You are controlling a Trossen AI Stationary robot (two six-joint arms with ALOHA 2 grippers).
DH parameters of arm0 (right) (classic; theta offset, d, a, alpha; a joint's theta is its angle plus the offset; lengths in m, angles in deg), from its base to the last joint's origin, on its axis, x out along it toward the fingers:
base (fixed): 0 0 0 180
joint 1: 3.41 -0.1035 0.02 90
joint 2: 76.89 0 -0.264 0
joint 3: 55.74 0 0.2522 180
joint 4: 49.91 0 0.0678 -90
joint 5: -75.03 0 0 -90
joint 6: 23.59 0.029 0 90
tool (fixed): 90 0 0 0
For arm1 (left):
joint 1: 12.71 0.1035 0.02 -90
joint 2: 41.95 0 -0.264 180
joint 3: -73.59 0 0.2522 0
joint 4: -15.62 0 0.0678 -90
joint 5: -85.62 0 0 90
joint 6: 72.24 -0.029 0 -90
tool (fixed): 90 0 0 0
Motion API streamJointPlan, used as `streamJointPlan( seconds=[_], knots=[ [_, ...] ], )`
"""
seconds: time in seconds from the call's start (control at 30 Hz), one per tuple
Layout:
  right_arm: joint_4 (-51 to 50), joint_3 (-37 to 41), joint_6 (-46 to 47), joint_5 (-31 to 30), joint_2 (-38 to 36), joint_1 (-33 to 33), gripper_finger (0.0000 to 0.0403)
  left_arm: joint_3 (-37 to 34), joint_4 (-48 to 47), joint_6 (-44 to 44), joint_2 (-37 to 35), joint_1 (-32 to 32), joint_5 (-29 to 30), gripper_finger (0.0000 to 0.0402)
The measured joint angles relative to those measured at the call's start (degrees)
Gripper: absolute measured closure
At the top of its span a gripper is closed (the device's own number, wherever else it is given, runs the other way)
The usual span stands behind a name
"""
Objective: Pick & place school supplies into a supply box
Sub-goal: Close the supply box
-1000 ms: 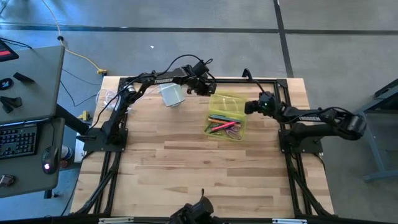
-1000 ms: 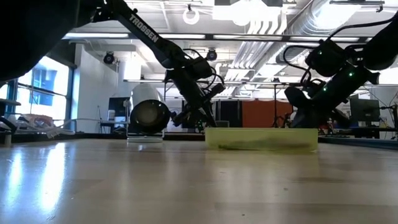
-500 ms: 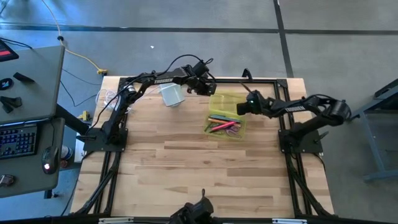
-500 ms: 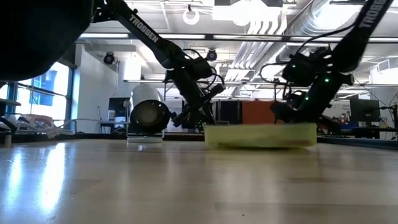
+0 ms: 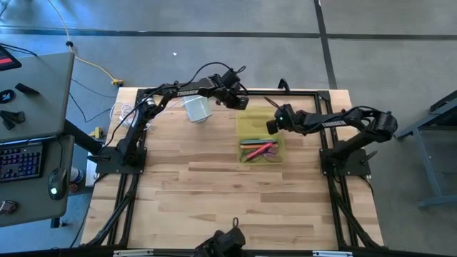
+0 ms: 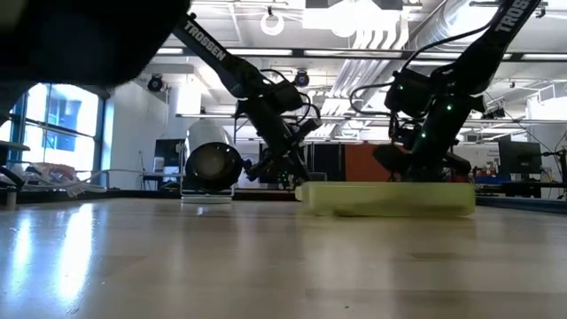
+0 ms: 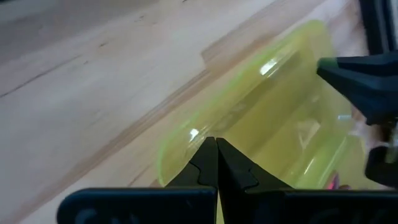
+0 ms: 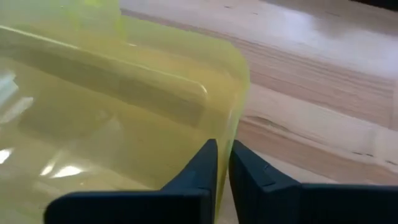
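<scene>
Right gripper (image 5: 270, 126) reached farther over box (image 5: 260, 133), box shifted | fingers pinch its lid | left gripper (image 5: 243, 104) pressed together | arm reads "TROSSEN"

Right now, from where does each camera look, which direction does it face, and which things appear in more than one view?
High view: above the table, facing straight down; shows both arms, left gripper, right gripper and the supply box.
Low view: at table-top height, facing level across the table into the room; both arms descend beside the box.
Left wrist view: on the left arm, facing the box's lid past its own closed fingers.
Right wrist view: on the right arm, facing the box's corner past its near-closed fingers.
All four share the box.
</scene>
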State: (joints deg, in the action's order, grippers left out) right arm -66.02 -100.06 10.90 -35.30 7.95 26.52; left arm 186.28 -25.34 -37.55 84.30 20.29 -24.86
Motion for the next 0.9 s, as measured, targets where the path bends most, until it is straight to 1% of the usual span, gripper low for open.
streamJointPlan(
  seconds=[0.1, 0.17, 0.27, 0.53, 0.67, 0.9],
  knots=[
    [-0.33, 0.81, -0.04, -4.21, -0.04, -2.32, 0.0394, -0.07, 0.51, -1.50, -0.99, 0.00, -0.32, 0.0373],
    [-0.44, 1.50, -0.02, -9.48, -0.06, -4.34, 0.0400, -0.07, 0.76, -2.71, -2.32, -0.05, 0.50, 0.0373],
    [-0.36, 2.32, -0.06, -16.68, -0.07, -7.66, 0.0398, -0.07, 0.77, -3.79, -4.56, -0.13, 2.96, 0.0373],
    [0.22, 3.43, 4.08, -26.94, -0.09, -16.19, 0.0401, 0.04, 1.14, -4.50, -10.17, -1.18, 7.89, 0.0373],
    [0.51, 3.47, 4.53, -34.74, -0.09, -21.03, 0.0399, 0.02, 0.94, -4.50, -10.73, -1.18, 7.82, 0.0373],
    [0.70, 3.47, 6.02, -47.94, -0.09, -29.41, 0.0400, 0.02, -0.16, -4.45, -10.75, -1.14, 6.00, 0.0373]
  ],
)
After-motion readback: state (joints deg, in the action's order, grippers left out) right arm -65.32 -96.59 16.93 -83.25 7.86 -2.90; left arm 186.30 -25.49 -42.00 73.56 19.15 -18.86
